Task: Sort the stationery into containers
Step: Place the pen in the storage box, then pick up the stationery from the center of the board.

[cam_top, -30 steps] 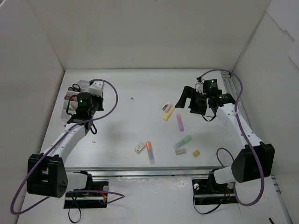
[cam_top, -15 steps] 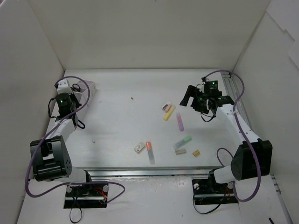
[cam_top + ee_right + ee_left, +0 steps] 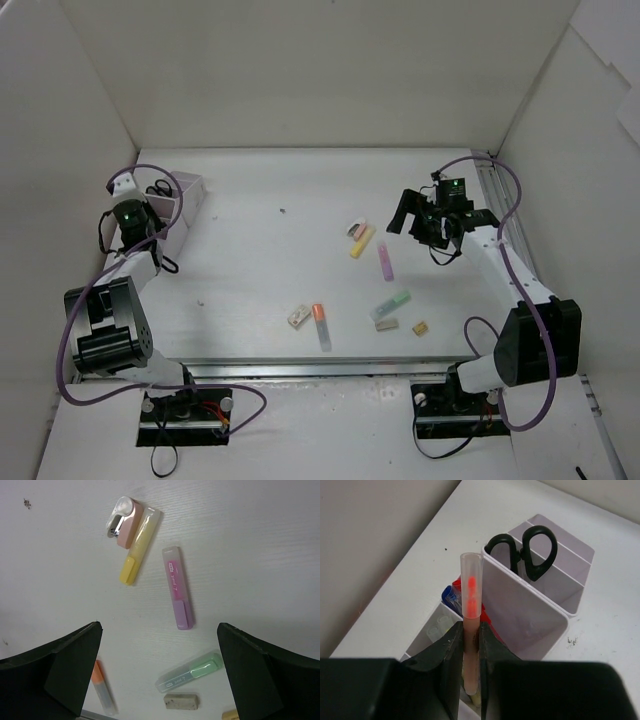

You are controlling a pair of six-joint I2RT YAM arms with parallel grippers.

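Observation:
My left gripper (image 3: 470, 630) is shut on a thin pen (image 3: 471, 587) with a clear cap and a red tip, held upright over the white organiser (image 3: 530, 620). In the top view this gripper (image 3: 128, 192) sits at the organiser's (image 3: 182, 198) left end. Black-handled scissors (image 3: 530, 550) stand in the far compartment, and a blue pen (image 3: 451, 596) in the one under the held pen. My right gripper (image 3: 157, 630) is open and empty above a yellow highlighter (image 3: 139, 545), a pink one (image 3: 177, 587), a green one (image 3: 190, 672) and a whitish eraser (image 3: 181, 701).
An orange highlighter (image 3: 321, 325) and a small whitish block (image 3: 298, 317) lie near the front edge, and a tan eraser (image 3: 420, 327) sits to their right. A small pink item (image 3: 122, 522) touches the yellow highlighter. White walls enclose the table.
My left arm has swung left toward the wall with the pen, uncovering the organiser in the top view. The right gripper has shifted slightly and stays open.

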